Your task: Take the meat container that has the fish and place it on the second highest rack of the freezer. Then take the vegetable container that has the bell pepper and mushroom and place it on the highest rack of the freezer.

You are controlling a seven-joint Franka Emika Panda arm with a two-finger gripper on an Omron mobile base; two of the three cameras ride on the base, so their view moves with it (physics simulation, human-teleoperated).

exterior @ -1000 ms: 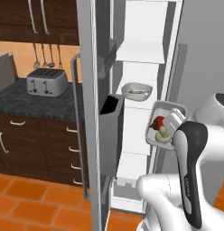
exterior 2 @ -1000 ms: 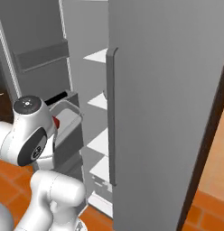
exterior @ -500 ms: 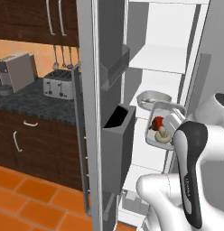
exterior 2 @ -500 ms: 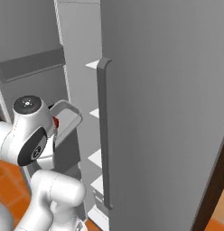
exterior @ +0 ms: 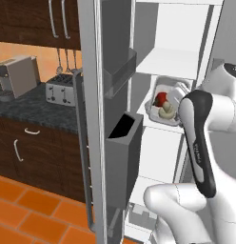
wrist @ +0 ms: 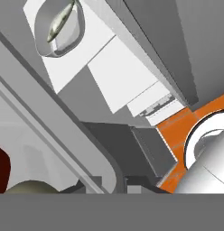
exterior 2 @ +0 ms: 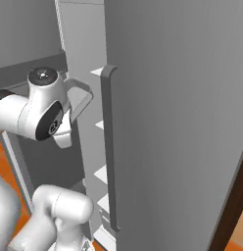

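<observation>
Left base view: freezer (exterior: 115, 71) stands open, its left door (exterior: 96, 119) edge-on toward the camera, with two grey door bins (exterior: 123, 157) jutting into the gap between door and shelves. The vegetable container (exterior: 165, 102), a pale tray held roughly level, hangs in front of the white shelves just below a shelf lip (exterior: 172, 66), with the bell pepper (exterior: 161, 98) and the mushroom (exterior: 166, 112) inside it, touching each other. The arm's dark-banded link crosses the tray's right rim, so the contact point is hidden. The gripper is closed nearly all the way; in the hand view the tray's rim (wrist: 86, 158) runs diagonally right at the fingers, consistent with a pinch on that rim. Free room is narrow: door bins to the left, the arm to the right. Hand view, upper left: the fish (wrist: 59, 20) lies in its own grey tray (wrist: 77, 34), resting on a white shelf inside the compartment. Right base view: the closed right door (exterior 2: 172, 122) with its long bar handle (exterior 2: 109, 147). No readable labels or writing. A toaster (exterior: 60, 90) sits on the dark counter (exterior: 34, 112) to the left.
</observation>
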